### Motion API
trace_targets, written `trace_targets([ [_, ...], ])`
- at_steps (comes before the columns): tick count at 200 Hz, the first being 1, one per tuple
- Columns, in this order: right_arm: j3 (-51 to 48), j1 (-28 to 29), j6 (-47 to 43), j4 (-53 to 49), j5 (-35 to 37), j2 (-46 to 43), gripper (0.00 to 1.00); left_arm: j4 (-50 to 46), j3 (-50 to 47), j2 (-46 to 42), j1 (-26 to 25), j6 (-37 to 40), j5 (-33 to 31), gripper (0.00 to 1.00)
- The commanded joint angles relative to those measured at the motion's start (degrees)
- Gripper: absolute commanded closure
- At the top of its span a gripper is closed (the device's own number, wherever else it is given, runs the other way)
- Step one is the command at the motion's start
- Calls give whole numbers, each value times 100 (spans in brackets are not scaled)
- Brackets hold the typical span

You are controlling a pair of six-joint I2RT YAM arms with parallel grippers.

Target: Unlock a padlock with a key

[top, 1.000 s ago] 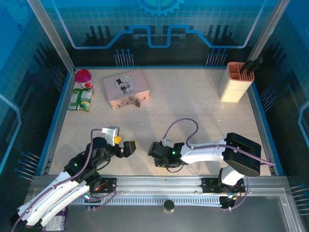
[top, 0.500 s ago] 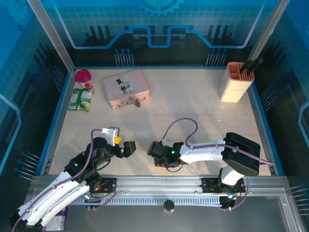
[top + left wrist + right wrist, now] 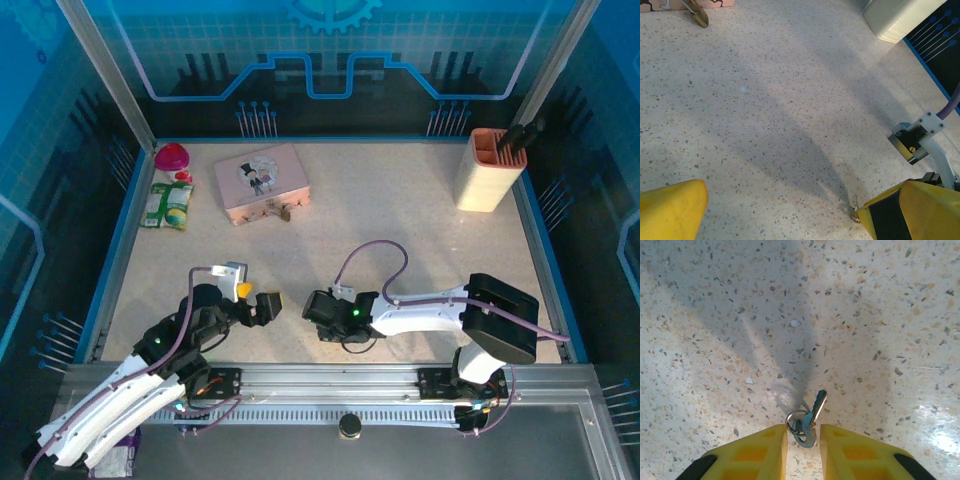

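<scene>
The right gripper (image 3: 802,434) reaches low over the speckled table (image 3: 400,220), its yellow fingers (image 3: 752,452) drawn to a narrow gap. The head and ring of the key (image 3: 811,415) sit in that gap and its blade points out ahead. Whether the pads actually pinch the key cannot be told. From above, this gripper (image 3: 316,312) lies near the front edge of the table at the end of the white right arm (image 3: 430,315).

Just to its left the left gripper (image 3: 265,305) faces it, and the two are close but apart. In the left wrist view the left gripper (image 3: 790,215) is spread wide with bare table between its fingers.

The padlock (image 3: 283,211) lies well apart from both grippers, toward the far left of the table. It rests against the near edge of a pink tin (image 3: 262,180). A beige holder (image 3: 487,170) stands in the far right corner, and a snack packet (image 3: 168,206) lies by the left wall.
</scene>
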Motion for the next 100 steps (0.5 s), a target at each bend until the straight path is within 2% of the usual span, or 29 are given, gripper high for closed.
trace_targets([
  [1,102,52,4,-233,161,109,74,112,-62,-47,-29,73,26,1],
  [59,220,-45,-93,25,-116,247,71,124,-68,-49,-37,51,24,1],
  [100,282,-42,71,-278,-74,320,71,156,-83,-48,-36,48,56,1],
])
